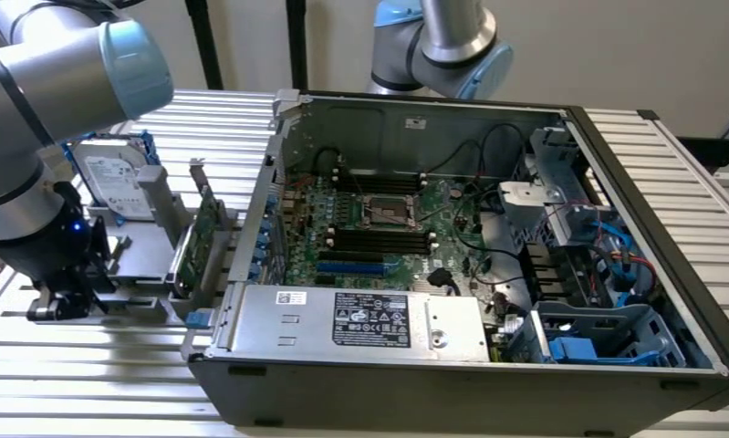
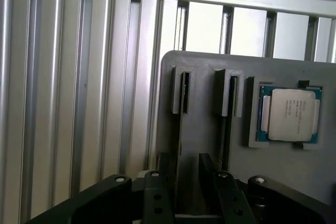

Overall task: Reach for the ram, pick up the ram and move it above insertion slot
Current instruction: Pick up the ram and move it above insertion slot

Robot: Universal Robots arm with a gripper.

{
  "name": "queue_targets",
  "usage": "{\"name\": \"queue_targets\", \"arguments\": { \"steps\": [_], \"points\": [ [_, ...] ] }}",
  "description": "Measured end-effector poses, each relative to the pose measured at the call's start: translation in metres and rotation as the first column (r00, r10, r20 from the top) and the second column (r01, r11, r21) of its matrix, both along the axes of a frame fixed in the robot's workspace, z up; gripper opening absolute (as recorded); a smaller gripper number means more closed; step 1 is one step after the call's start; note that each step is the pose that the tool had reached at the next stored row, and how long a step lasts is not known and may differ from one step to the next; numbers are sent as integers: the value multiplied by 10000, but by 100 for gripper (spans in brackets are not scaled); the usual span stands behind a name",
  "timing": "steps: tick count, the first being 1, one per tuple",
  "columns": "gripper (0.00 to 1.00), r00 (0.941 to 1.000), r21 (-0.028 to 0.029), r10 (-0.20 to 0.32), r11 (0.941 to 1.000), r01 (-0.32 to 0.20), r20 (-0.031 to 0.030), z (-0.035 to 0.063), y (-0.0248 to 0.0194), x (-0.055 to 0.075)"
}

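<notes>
Silver arm (image 1: 24, 100), pale-blue joint caps (image 1: 139, 64), black jaws.

We see a desk (image 1: 97, 365) of ribbed bare aluminium, smooth with a dull sheen. The claw (image 2: 182, 165) is matt black, set with small bright screw heads. The holder (image 2: 205, 77) looks like matt grey plastic, faintly grainy. The processor (image 2: 291, 113) has a satin metal lid on a glossy green board. The computer case (image 1: 462, 392) is dark and matt outside, bare grey sheet metal inside. The hard drive (image 1: 111, 173) is shiny silver metal with a white paper label. The arm (image 1: 47, 82) is smooth silver metal with glossy pale blue caps.
</notes>
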State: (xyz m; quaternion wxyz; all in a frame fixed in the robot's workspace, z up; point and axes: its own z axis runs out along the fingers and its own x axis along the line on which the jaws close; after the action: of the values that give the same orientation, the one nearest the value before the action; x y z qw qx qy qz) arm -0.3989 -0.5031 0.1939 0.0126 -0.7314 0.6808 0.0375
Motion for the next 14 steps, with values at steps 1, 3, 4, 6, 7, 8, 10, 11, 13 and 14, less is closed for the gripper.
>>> {"name": "queue_targets", "arguments": {
  "steps": [1,3,4,6,7,8,10,11,13,14],
  "points": [
    [36,10000,-1,-3,10000,3,-3,-2,-1,2],
    [36,10000,0,-10,10000,10,-5,-5,-2,6],
    [35,10000,-1,-11,10000,11,-6,-5,-2,6],
    [28,10000,-1,-11,10000,11,-17,-4,-3,7],
    [22,10000,-1,-12,10000,12,-19,-5,-2,7],
    [16,10000,2,-12,10000,12,-19,-5,-2,7],
    [14,10000,0,-12,10000,12,-20,-5,-2,7],
    [14,10000,0,-12,10000,12,-21,-5,-2,7],
    [14,10000,-1,-21,10000,21,-21,-5,-2,7],
    [14,10000,-1,-38,10000,38,-21,-5,-2,7]
  ]
}}
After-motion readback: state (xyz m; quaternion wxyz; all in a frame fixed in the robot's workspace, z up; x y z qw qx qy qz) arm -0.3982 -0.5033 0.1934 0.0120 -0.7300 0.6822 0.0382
